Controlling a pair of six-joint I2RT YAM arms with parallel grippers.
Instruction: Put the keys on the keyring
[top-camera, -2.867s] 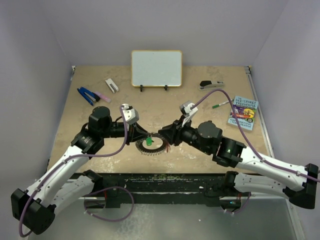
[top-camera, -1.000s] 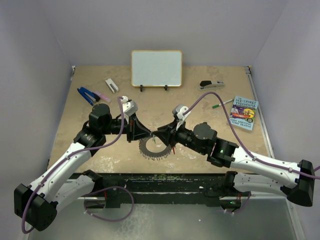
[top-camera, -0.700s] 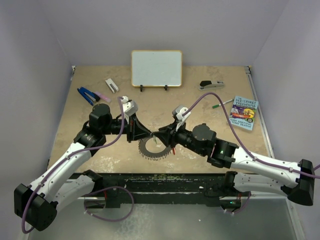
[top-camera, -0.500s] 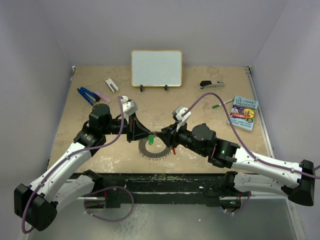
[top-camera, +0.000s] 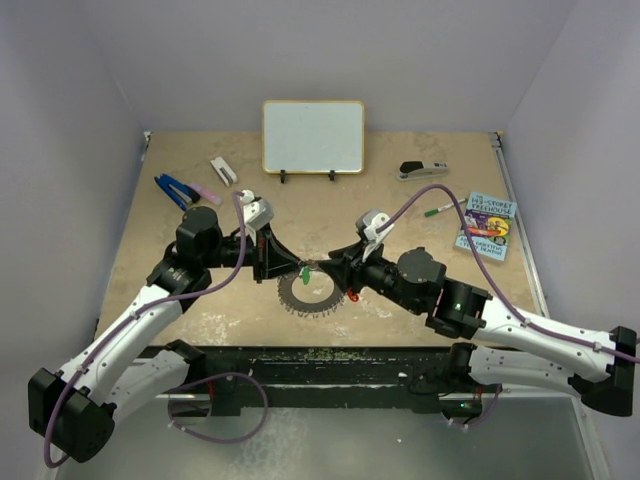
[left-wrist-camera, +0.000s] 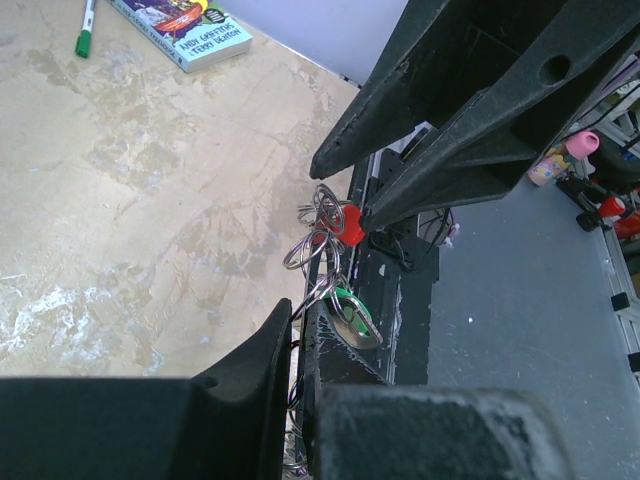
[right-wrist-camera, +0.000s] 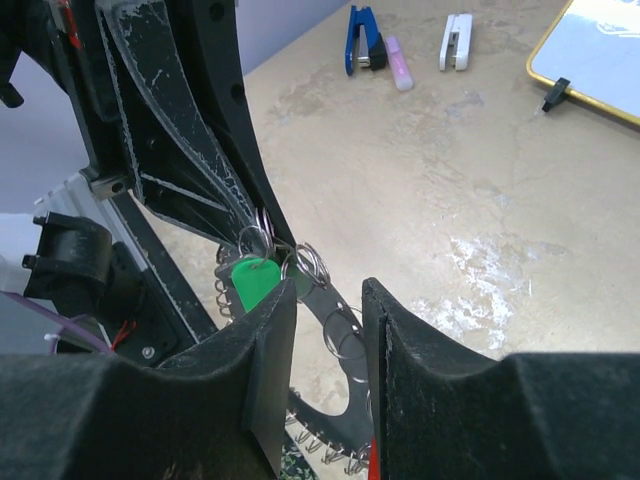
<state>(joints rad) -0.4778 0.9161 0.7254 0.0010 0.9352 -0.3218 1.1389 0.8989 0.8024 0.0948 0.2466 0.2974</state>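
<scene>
The keyring is a flat dark grey ring with a jagged fringe, held up at its back rim, where my left gripper is shut on it. In the left wrist view the left gripper pinches the ring's wire loops. The green key hangs just beyond its tips and the red key sits farther out. My right gripper is open at the ring's far side. In the right wrist view the right gripper straddles the keyring, with the green key beside its left finger.
A whiteboard stands at the back. A stapler, a green-capped pen and a book lie at the right. Blue pliers, a pink marker and a white clip lie at the back left.
The left gripper still holds the ring by its back rim. The right arm has drawn back to the right. The green key now shows by the left gripper and the red key at the ring's right edge.
</scene>
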